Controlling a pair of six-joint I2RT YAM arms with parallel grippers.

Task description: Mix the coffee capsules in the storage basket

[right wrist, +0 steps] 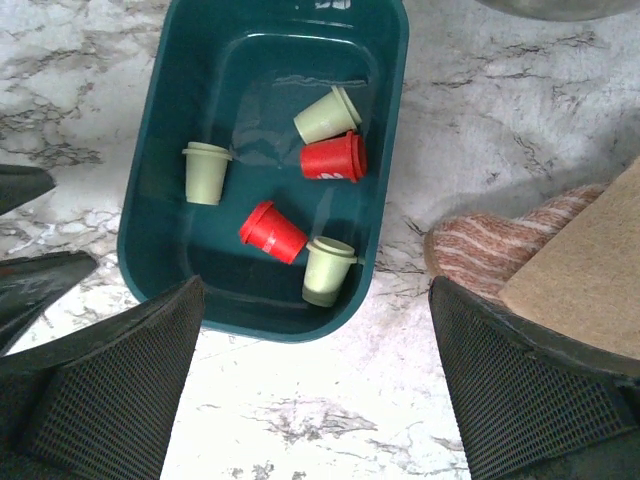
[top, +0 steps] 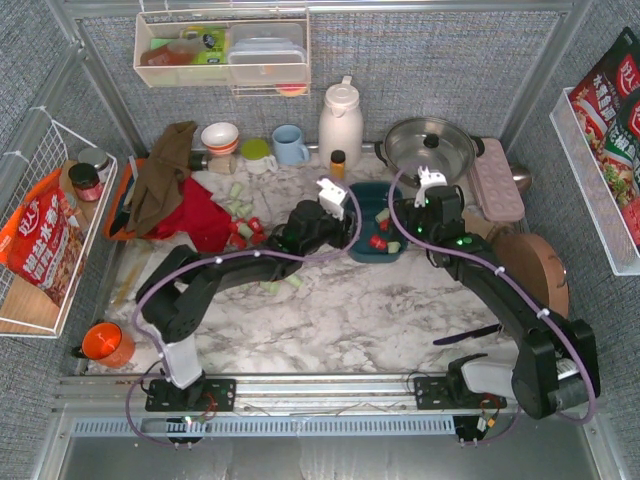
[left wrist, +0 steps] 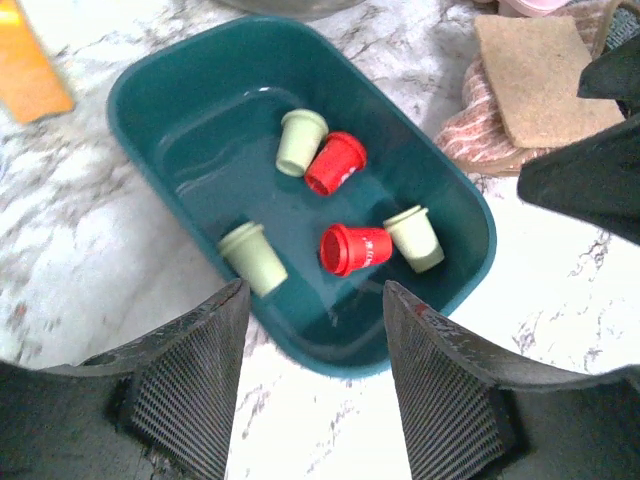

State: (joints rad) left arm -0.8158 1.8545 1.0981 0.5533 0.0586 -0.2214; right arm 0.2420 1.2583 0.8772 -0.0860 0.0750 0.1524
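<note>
The dark teal storage basket [top: 362,248] stands on the marble table between my two grippers. It holds three mint green and two red coffee capsules, seen in the left wrist view [left wrist: 352,248] and the right wrist view [right wrist: 330,158]. Several more red and green capsules [top: 240,222] lie loose on the table left of the basket, by a red cloth. My left gripper [top: 340,215] is open and empty above the basket's left side [left wrist: 315,290]. My right gripper [top: 408,225] is open and empty, above the table at the basket's near right corner [right wrist: 315,290].
A small black-capped bottle [top: 338,160], white kettle [top: 340,120], blue mug [top: 290,145] and lidded pot [top: 430,145] stand behind the basket. A striped cloth with a brown pad [right wrist: 560,250] lies right of it. A red cloth [top: 195,215] lies left. An orange cup [top: 105,345] stands at the near left.
</note>
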